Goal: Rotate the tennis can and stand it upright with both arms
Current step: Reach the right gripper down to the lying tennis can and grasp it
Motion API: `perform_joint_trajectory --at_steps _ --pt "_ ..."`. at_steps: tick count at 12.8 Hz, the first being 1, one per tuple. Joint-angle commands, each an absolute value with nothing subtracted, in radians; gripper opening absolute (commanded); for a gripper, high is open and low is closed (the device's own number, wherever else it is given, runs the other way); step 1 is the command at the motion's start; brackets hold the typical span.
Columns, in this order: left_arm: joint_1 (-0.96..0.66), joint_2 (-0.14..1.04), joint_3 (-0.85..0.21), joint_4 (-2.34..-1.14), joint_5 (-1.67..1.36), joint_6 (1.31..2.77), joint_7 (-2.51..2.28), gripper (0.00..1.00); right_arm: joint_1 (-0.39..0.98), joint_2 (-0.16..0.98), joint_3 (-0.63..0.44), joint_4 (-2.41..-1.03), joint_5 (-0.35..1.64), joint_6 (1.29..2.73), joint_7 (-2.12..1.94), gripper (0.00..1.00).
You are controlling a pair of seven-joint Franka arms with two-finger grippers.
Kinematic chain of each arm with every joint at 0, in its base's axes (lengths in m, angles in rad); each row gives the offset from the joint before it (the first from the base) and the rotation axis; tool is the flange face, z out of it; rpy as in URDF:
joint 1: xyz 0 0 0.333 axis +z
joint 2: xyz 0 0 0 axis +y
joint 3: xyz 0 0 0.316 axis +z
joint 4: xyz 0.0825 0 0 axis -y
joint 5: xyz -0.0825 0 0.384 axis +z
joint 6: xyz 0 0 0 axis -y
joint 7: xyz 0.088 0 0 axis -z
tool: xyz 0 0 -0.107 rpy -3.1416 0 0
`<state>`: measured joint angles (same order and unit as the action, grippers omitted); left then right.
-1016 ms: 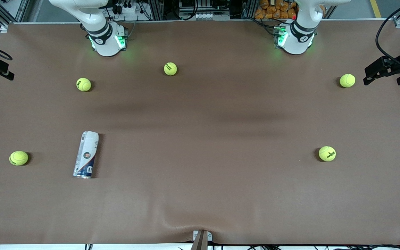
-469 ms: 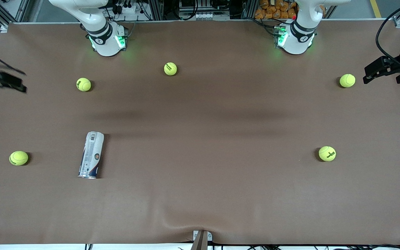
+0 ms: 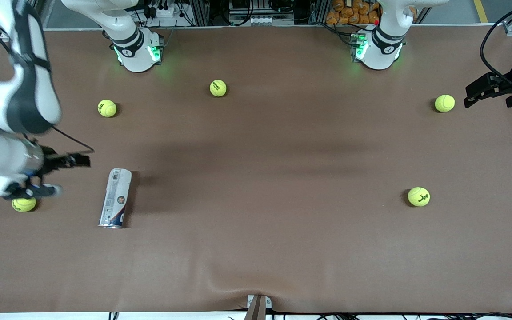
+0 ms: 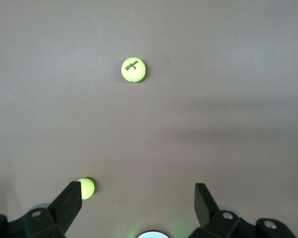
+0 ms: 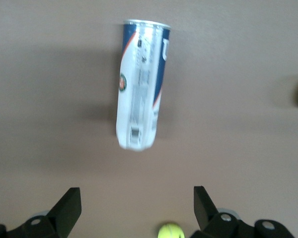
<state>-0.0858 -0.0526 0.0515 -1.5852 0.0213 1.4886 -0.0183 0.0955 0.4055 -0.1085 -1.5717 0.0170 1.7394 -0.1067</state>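
Observation:
The tennis can [image 3: 115,198] lies on its side on the brown table, toward the right arm's end, silvery rim nearer the front camera. In the right wrist view the can [image 5: 140,84] lies ahead of the fingers, apart from them. My right gripper [image 3: 62,175] is open and empty, in the air beside the can's capped end and over the table near a tennis ball; it shows open in its own view [image 5: 137,203]. My left gripper [image 3: 489,93] is open and empty, waiting over the left arm's end of the table, and also shows open in its own view [image 4: 137,198].
Several yellow-green tennis balls lie apart on the table: one [image 3: 24,203] under my right wrist, others [image 3: 107,108], [image 3: 218,88] near the right arm's base, one [image 3: 444,103] beside my left gripper, one [image 3: 418,196] nearer the front camera. The arm bases [image 3: 138,51], [image 3: 378,46] stand along the table edge farthest from the front camera.
My right arm has swung in from the table's end to just beside the can. The can rolled slightly toward the left arm's end. The left gripper has hardly moved.

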Motion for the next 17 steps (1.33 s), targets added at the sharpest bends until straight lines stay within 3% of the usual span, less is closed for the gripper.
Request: perform_joint_trajectory --at_steps 1,4,10,17 --pt "-0.086 -0.049 0.055 -1.577 0.009 1.474 0.0 1.0 0.112 0.501 -0.107 -1.551 0.014 1.819 -0.095 1.0" --pt "-0.086 -0.046 0.055 -1.578 0.011 1.474 0.0 1.0 0.109 0.589 -0.107 -1.549 0.012 1.92 -0.11 1.0" --pt "-0.083 -0.035 0.055 -1.578 0.011 1.474 0.002 1.0 0.092 0.721 -0.107 -1.549 0.026 1.982 -0.104 1.0" --pt "-0.081 -0.029 0.055 -1.578 0.009 1.474 0.002 1.0 0.086 0.773 -0.107 -1.549 0.11 1.983 -0.109 1.0"
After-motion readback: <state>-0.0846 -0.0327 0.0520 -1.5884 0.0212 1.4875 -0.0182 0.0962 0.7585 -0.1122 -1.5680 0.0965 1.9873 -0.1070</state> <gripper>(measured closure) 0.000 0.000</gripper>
